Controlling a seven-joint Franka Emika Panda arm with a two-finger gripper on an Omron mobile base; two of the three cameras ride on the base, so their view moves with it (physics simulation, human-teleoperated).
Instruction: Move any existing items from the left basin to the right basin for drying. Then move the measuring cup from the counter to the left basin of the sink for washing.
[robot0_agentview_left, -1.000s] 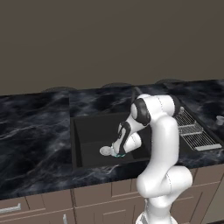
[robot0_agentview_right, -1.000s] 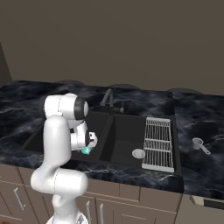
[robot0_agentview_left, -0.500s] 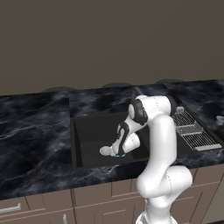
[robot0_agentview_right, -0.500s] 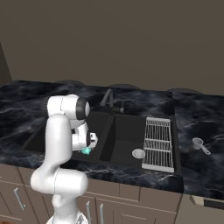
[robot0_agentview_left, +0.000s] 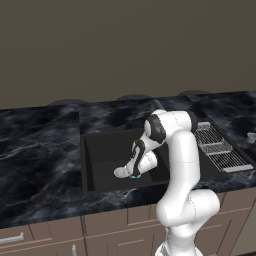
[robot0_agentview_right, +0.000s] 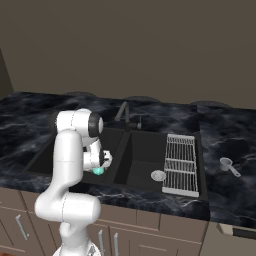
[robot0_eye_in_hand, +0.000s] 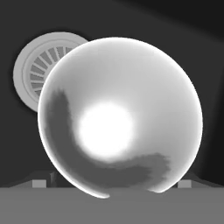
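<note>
A small teal mug (robot0_agentview_right: 99, 171) sat in the left basin (robot0_agentview_left: 107, 150), mid-frame in the left base view, its white inside (robot0_eye_in_hand: 118, 131) facing the hand camera beside the drain (robot0_eye_in_hand: 33, 70). It looked light, rigid and glossy-slick, best pinched across its rim wall. The gripper (robot0_agentview_left: 131, 173) hung right over it, jaws spread wide and holding nothing.

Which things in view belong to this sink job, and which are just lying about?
In the job:
teal mug
left basin
right basin
measuring cup
counter
gripper, fingers open around the mug

Lying about:
wire rack
faucet
</note>
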